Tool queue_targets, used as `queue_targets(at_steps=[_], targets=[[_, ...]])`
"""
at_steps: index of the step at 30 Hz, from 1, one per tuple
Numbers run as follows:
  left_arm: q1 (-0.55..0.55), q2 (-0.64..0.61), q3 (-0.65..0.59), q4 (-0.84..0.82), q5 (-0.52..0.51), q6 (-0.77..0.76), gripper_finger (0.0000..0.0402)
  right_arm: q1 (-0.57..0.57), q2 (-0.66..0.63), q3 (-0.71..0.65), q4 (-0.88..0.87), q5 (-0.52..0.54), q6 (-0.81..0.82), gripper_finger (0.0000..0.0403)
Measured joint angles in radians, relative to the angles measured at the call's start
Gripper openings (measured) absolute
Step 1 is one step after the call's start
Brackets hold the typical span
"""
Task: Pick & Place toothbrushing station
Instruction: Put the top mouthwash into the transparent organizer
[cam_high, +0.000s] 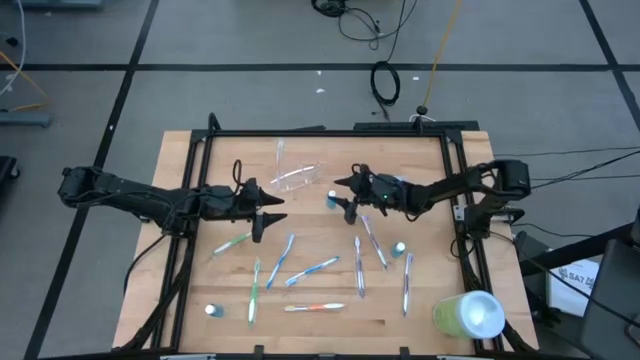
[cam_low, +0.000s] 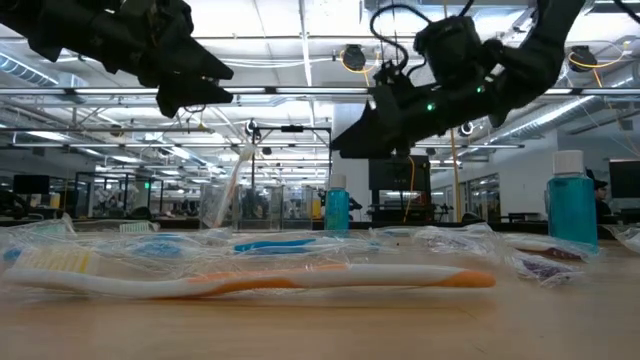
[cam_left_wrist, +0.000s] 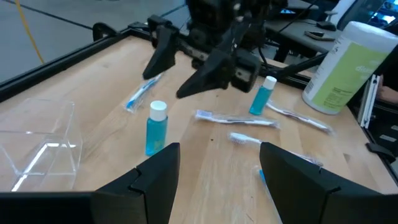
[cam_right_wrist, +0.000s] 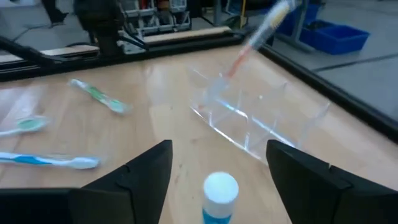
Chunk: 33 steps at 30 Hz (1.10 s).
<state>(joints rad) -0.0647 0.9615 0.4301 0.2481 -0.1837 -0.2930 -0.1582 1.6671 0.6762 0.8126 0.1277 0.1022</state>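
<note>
Your right gripper (cam_high: 345, 193), jaws spread and empty, hangs just right of the small upright blue white-capped tube (cam_high: 329, 199) at centre frame, nearer than your open left gripper (cam_high: 262, 212), clear plastic cup (cam_high: 296, 178) upper-left.

A pale wooden table (cam_high: 190, 160) with a dark frame along its edges carries everything. Near the far middle lies a clear plastic holder (cam_high: 296, 178) with an orange-handled toothbrush (cam_high: 280, 153) leaning in it. Just beside it stands a small blue white-capped bottle (cam_high: 329, 200); another (cam_high: 398, 249) stands further right and a third (cam_high: 211, 311) near the front left. Toothbrushes lie scattered across the front half — a green one (cam_high: 232, 243), several blue ones (cam_high: 312, 270), an orange one (cam_high: 314, 307). At the front right corner lies a lime-green cylinder (cam_high: 466, 314) — white end up.
</note>
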Motion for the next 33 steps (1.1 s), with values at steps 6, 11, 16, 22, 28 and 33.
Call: queue_targets(at_steps=[6, 11, 16, 22, 28, 33], targets=[[0.0, 0.0, 0.0, -0.004, 0.0, 0.002, 0.023, -0.024, 0.077, 0.002, 0.053, -0.006, 0.046, 0.0255], [0.0, 0.0, 0.0, -0.012, 0.0, 0.002, 0.023, -0.025, 0.103, 0.02, 0.061, -0.059, 0.065, 0.0254], [0.0, 0.0, 0.0, -0.012, 0.0, 0.003, 0.023, -0.026, 0.131, 0.038, 0.06, -0.054, 0.041, 0.0254], [0.0, 0.0, 0.0, -0.012, 0.0, 0.003, 0.023, -0.026, 0.136, 0.041, 0.051, -0.055, 0.042, 0.0251], [0.0, 0.0, 0.0, -0.012, -0.001, 0.003, 0.023, -0.026, 0.136, 0.041, 0.042, -0.055, 0.056, 0.0207], [0.0, 0.0, 0.0, -0.012, -0.001, 0.002, 0.023, -0.026, 0.136, 0.041, 0.019, -0.055, 0.068, 0.0147]])
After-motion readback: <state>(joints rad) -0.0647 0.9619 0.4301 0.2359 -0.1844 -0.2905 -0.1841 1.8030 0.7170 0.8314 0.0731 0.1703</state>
